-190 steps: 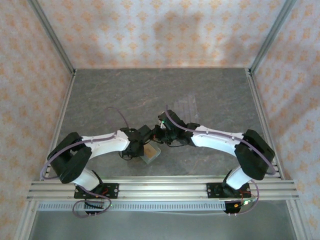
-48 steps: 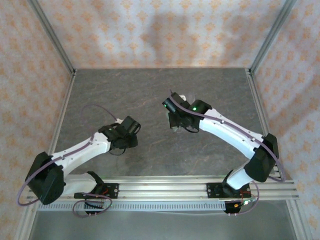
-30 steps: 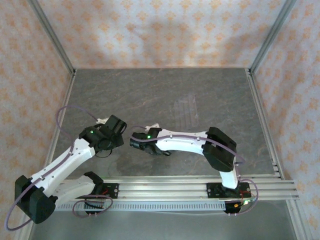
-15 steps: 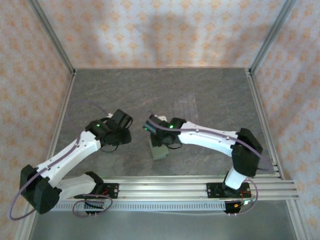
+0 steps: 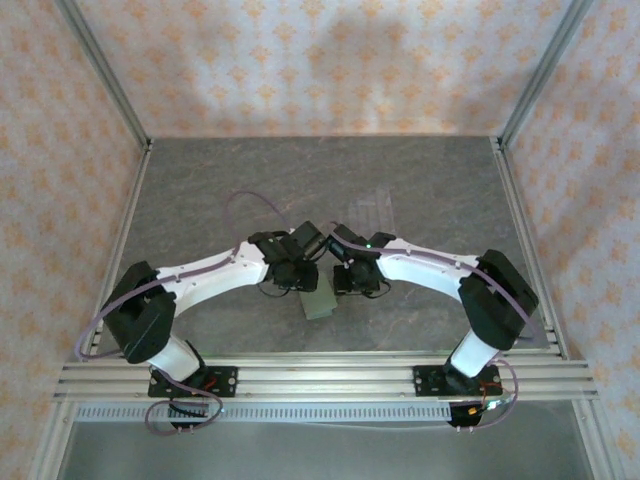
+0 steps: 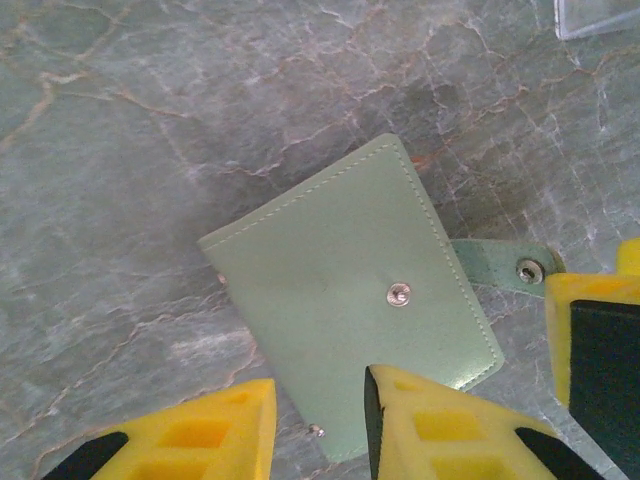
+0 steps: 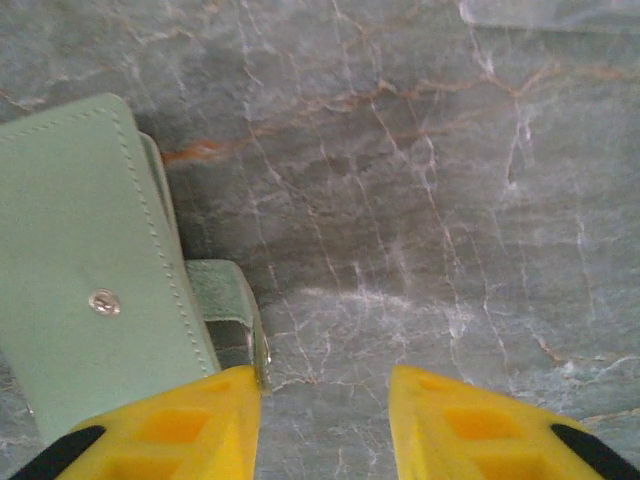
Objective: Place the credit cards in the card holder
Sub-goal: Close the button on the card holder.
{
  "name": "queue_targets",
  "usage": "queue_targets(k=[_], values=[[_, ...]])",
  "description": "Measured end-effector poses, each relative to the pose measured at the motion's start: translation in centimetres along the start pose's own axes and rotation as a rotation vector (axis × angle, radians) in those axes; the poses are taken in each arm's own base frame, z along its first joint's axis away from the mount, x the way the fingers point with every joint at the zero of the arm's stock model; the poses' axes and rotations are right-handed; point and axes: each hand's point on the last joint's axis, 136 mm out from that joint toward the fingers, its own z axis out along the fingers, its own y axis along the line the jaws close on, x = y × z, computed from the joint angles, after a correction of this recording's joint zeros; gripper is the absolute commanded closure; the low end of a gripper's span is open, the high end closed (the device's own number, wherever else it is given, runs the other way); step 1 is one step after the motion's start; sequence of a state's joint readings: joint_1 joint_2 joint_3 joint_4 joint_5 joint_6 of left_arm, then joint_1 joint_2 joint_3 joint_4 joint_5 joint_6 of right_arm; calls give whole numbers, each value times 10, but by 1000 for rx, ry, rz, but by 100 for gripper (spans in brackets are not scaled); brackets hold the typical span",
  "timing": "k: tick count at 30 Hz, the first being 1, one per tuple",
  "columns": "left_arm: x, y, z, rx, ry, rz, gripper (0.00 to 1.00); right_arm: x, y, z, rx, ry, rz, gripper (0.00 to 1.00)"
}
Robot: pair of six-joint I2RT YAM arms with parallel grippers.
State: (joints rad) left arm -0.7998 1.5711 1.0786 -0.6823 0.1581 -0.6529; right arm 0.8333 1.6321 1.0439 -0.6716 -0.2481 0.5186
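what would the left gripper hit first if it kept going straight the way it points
The left gripper would most likely meet the folded green wallet lying just ahead; depth is unclear.

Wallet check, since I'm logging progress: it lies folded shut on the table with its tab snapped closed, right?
Not quite. The wallet lies folded shut on the table, but its tab is undone, sticking out sideways away from the stud on the cover. The left wrist view shows it.

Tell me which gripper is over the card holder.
The left gripper: the card holder lies under its fingers; the right gripper hangs mostly over bare table beside the snap tab.
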Motion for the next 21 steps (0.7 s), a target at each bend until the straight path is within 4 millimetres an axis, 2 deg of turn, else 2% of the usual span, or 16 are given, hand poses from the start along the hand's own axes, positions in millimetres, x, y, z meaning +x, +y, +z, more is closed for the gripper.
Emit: queue_targets(k=[5, 10, 21], values=[[14, -3, 16, -17, 35, 35, 71, -4, 5, 1, -54, 5, 20, 64], [42, 14, 43, -65, 110, 45, 72, -10, 24, -4, -144, -15, 7, 65], [41, 12, 46, -17, 69, 31, 73, -17, 32, -8, -201, -23, 16, 73]])
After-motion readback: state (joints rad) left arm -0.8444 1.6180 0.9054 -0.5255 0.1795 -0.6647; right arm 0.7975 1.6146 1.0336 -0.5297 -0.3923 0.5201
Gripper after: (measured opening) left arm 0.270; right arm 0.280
